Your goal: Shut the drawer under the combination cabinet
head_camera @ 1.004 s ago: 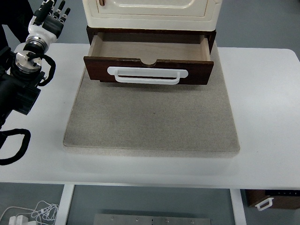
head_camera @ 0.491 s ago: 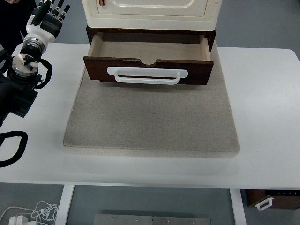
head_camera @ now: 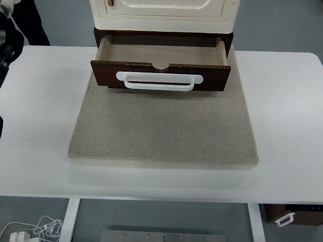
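Note:
The cream combination cabinet [head_camera: 164, 12] stands at the back of the table on a dark brown base. Its bottom drawer [head_camera: 160, 74] is pulled out toward me and shows an empty wooden inside [head_camera: 160, 54]. A white bar handle [head_camera: 159, 80] runs across the dark front panel. Of my left arm [head_camera: 4, 43] only a sliver shows at the upper left edge, far from the drawer, and its hand is out of the picture. My right arm does not show.
The cabinet rests on a grey stone-like mat [head_camera: 164, 126] on the white table [head_camera: 40, 101]. Under the table lie white cables [head_camera: 35, 229] at the lower left and another small brown drawer piece [head_camera: 292, 214] at the lower right.
My left arm has pulled back up and to the left, so that its hand has left the picture. The drawer has stayed open.

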### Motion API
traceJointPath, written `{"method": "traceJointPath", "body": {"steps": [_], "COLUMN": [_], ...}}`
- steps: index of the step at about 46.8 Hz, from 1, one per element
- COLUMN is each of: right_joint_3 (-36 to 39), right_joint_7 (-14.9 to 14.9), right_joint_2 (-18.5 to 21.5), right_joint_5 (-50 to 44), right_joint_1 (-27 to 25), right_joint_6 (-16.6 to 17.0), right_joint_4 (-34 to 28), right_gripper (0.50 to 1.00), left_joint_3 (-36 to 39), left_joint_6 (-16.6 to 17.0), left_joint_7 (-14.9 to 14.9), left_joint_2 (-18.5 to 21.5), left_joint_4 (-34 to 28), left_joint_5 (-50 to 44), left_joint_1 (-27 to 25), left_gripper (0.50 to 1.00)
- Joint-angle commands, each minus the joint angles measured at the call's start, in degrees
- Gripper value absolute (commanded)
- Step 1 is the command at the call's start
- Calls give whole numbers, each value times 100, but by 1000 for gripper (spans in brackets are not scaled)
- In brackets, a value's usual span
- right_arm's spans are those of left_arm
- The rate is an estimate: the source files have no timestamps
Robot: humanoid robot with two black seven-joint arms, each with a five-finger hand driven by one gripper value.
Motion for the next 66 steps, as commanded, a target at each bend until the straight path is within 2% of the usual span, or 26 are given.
{"method": "traceJointPath", "body": {"steps": [1, 12, 20, 34, 44, 60, 66], "right_joint_3": [0, 0, 0, 0, 0, 0, 0], "right_joint_7": [0, 0, 0, 0, 0, 0, 0], "right_joint_2": [0, 0, 0, 0, 0, 0, 0], "right_joint_5": [8, -1, -1, 8, -1, 8, 8], "right_joint_1": [1, 1, 1, 1, 1, 1, 1], "right_joint_6": [-3, 6, -3, -3, -3, 6, -3], "right_joint_4": [-1, -1, -1, 7, 7, 7, -1], "right_gripper": [952, 952, 952, 952, 952, 952, 952], "left_joint_3": [31, 31, 49, 83, 690, 1665, 2105], "left_joint_6": [35, 140, 536, 545, 623, 1054, 1160], "left_joint_7": [-8, -8, -17, 89, 80, 80, 80], "left_joint_2": [296, 604, 850, 903, 929, 1017, 1017], "left_joint_4": [-357, -999, -1737, -2643, -3627, -5279, -5781], "left_joint_5": [110, 1059, 1437, 2519, 2580, 2616, 2923], "left_joint_1": [-160, -521, -688, -1048, -1110, -1136, -1127], "left_gripper": [1000, 1000, 1000, 1000, 1000, 1000, 1000]}}
